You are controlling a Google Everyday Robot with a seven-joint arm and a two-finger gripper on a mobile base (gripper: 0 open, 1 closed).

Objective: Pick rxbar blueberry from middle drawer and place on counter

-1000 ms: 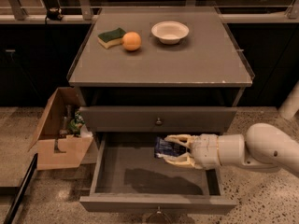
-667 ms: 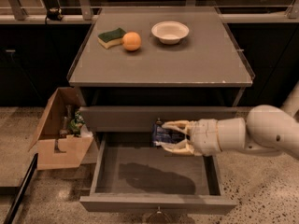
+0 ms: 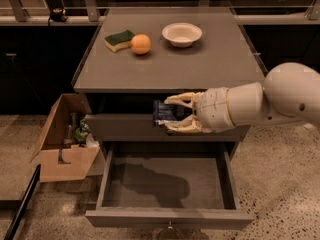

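Observation:
My gripper is shut on the rxbar blueberry, a dark blue shiny bar with pale print, held between the cream fingers. It hangs in front of the cabinet, just below the counter's front edge and above the open middle drawer. The drawer's floor is bare, with my arm's shadow on it. The grey counter spreads behind and above the bar.
On the counter stand a green-and-yellow sponge, an orange and a white bowl. An open cardboard box with odds and ends sits on the floor left of the cabinet. My white arm reaches in from the right.
My gripper has lifted the bar up out of the drawer, from just above its floor to the height of the closed top drawer front.

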